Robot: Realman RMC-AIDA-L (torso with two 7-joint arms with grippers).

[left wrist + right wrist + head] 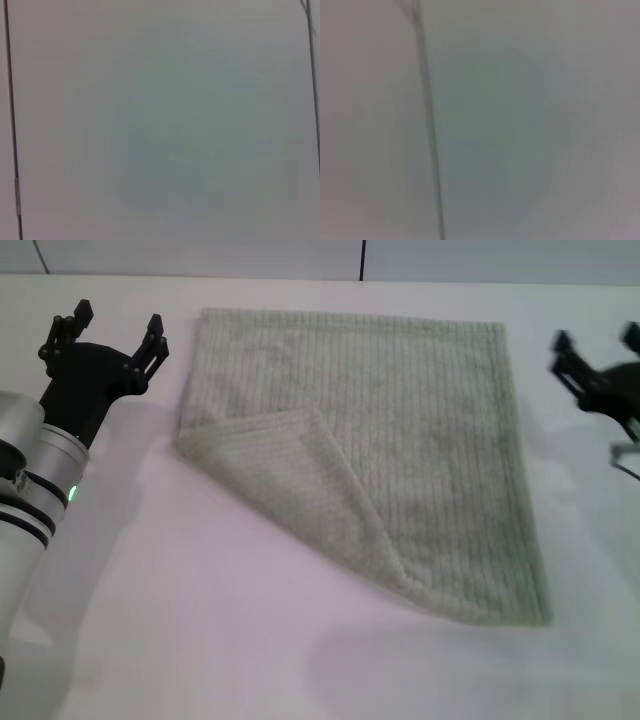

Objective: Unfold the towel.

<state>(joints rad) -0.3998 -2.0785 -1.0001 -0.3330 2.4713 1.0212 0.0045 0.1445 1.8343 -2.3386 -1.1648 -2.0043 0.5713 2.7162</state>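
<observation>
While the pale sage-green ribbed terry towel (400, 440) keeps one corner folded, the left gripper (112, 328) — spread, empty — risks bunching it; right gripper also open, empty.

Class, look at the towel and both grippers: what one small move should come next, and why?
Probably the right gripper, jaws open and beside the towel, should reach down to the folded-over near-left corner flap. That flap is the only part not lying flat, and the right gripper is already moving.
</observation>
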